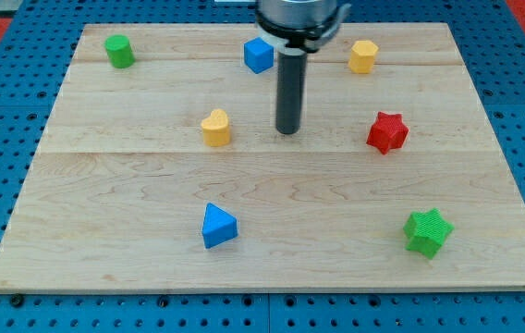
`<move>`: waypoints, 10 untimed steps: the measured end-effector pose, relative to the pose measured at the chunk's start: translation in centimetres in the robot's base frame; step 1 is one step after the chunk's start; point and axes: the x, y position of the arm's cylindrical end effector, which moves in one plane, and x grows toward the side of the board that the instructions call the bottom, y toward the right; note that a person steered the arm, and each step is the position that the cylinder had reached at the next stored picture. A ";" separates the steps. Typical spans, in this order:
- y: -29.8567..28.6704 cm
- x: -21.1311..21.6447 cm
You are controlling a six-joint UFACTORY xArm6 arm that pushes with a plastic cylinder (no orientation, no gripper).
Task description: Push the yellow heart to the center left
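Tip (pixel 287 132) just right of yellow heart (pixel 215 128), apart.

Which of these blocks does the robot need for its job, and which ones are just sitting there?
For the job:
yellow heart
my tip, to the heart's right, not touching it
wooden board

Just lying about:
green cylinder
blue cube
yellow hexagon
red star
blue triangle
green star

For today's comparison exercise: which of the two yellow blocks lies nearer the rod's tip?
The yellow heart, just to the view's left of my tip; the yellow hexagon sits farther off, near the top.
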 end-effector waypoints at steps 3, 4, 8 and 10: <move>-7.1 0.0; -10.5 0.0; -13.3 3.3; -20.9 3.2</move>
